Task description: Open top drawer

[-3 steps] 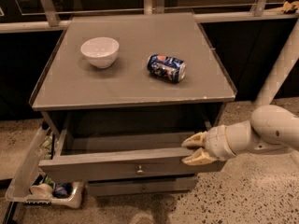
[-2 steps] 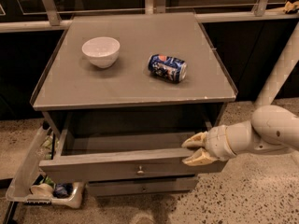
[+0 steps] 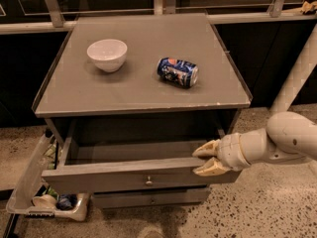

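The top drawer (image 3: pixel 99 178) of the grey cabinet stands pulled out towards me, and its plain grey inside shows. A small round metal knob (image 3: pixel 148 181) sits at the centre of its front panel. My gripper (image 3: pixel 200 161) is at the right end of that front panel, reaching in from the right. It is open, with one finger above the panel's top edge and one in front of it.
A white bowl (image 3: pixel 107 54) and a blue can (image 3: pixel 178 72) lying on its side rest on the cabinet top (image 3: pixel 133 95). A slimmer drawer (image 3: pixel 148 198) sits below. A clear bin (image 3: pixel 29 182) of items leans at the left. A white post (image 3: pixel 297 73) rises at the right.
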`<state>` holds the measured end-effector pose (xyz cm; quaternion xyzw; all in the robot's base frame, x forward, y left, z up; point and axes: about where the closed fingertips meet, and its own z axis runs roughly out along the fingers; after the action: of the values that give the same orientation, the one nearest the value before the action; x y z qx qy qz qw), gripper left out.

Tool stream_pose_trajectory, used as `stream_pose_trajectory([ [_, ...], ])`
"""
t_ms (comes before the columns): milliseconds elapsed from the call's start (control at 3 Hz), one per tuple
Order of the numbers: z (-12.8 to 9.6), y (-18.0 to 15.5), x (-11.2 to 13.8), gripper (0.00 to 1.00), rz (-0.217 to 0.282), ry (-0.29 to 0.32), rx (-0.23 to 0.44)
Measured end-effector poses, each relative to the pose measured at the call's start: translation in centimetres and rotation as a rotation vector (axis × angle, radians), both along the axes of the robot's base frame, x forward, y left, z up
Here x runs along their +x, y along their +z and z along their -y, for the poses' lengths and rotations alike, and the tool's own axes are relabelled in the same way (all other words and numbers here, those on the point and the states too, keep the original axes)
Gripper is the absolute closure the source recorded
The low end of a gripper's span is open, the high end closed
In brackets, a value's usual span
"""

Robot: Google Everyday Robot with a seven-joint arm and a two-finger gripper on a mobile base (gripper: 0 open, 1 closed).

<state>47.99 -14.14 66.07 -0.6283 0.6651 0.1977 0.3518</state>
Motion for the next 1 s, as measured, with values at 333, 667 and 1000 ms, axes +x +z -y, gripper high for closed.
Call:
stream_pose_trajectory([
  [333, 0.0, 0.0, 0.0, 0.12, 0.0, 0.0, 0.0],
  [667, 0.3, -0.1, -2.1, 0.0, 0.003, 0.038, 0.044],
  [1000, 0.6, -0.6, -6.8, 0.18, 0.019, 0.077, 0.11],
])
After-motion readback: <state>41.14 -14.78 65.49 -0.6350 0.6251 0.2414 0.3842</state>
